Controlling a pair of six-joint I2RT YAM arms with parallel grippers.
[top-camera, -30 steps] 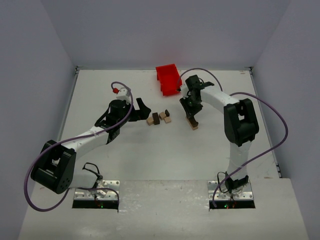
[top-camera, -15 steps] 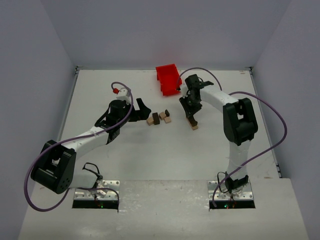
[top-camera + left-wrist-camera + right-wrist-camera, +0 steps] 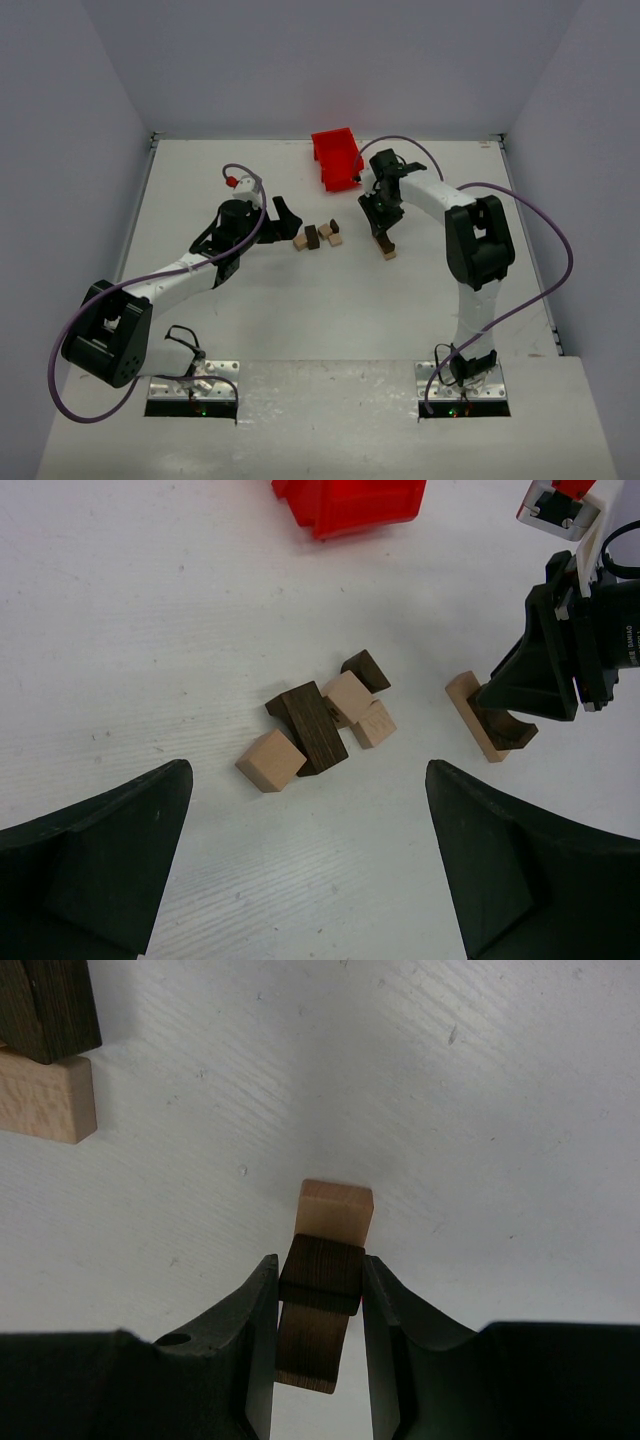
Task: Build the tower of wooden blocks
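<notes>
The wood block tower (image 3: 385, 249) stands on the table (image 3: 300, 310) right of centre as two pieces, a dark block (image 3: 320, 1272) lying across a long pale block (image 3: 336, 1210), with the right gripper (image 3: 381, 230) reaching down from its folded arm and pinching the dark block between both fingers. A cluster of loose blocks (image 3: 320, 720), pale and dark, lies just to its left. The red plastic bin (image 3: 335, 155) sits near the far edge, its contents not discernible, and the left gripper (image 3: 283, 214), on a low outstretched arm, hangs spread wide beside the cluster, touching nothing.
</notes>
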